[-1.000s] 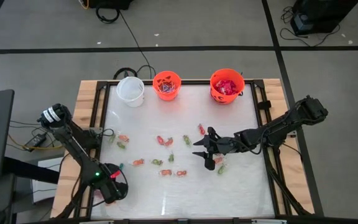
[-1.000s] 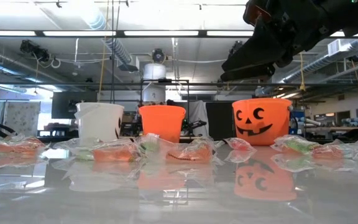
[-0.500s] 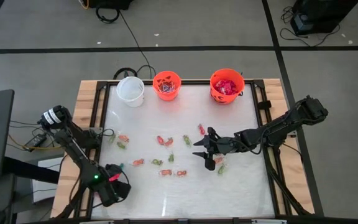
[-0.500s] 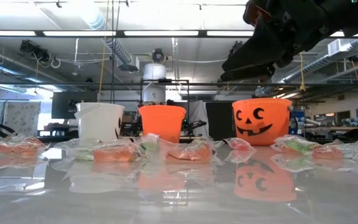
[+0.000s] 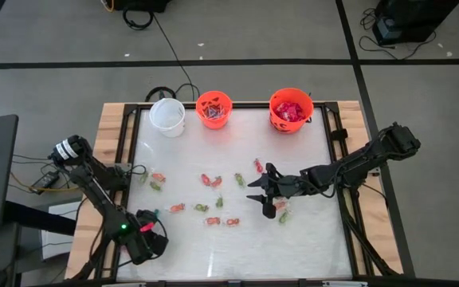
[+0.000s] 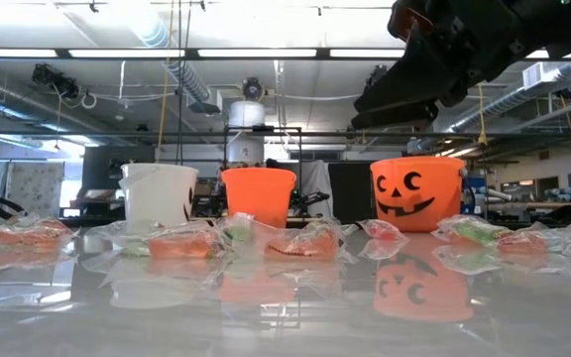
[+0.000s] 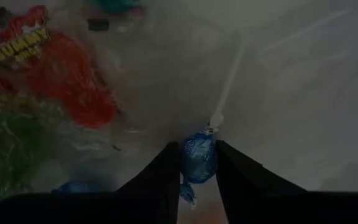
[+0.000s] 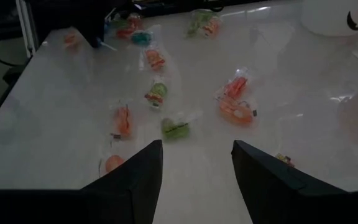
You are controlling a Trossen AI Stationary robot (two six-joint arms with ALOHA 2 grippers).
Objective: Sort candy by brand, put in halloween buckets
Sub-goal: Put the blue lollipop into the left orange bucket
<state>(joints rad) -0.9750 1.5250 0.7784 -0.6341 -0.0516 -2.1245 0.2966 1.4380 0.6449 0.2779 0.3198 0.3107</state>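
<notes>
My left gripper [image 5: 146,239] is at the table's near left corner, shut on a blue wrapped lollipop [image 7: 197,158]. My right gripper [image 5: 263,195] hangs open above the right end of the scattered candy [image 5: 209,181]; in the low view it is raised well over the table [image 6: 404,99]. Small orange, red and green wrapped pieces lie flat mid-table. Along the far edge stand the white bucket [image 5: 167,115], the small orange bucket [image 5: 213,108] and the larger orange bucket [image 5: 291,109], which holds red packets. My left gripper pinches the blue wrapped head of the lollipop [image 7: 199,163] between its two fingertips [image 7: 166,168], coming from above. The white stick [image 7: 225,93] points away from the fingers over the table. Whether the lollipop is lifted clear I cannot tell.
Red [image 7: 48,68] and green [image 7: 5,149] gummy packets lie close beside my left gripper. A green piece [image 8: 176,127] and orange pieces [image 8: 235,109] lie ahead of my open right fingers. The table has a raised black frame [image 5: 337,159]; bare tabletop lies at the near right.
</notes>
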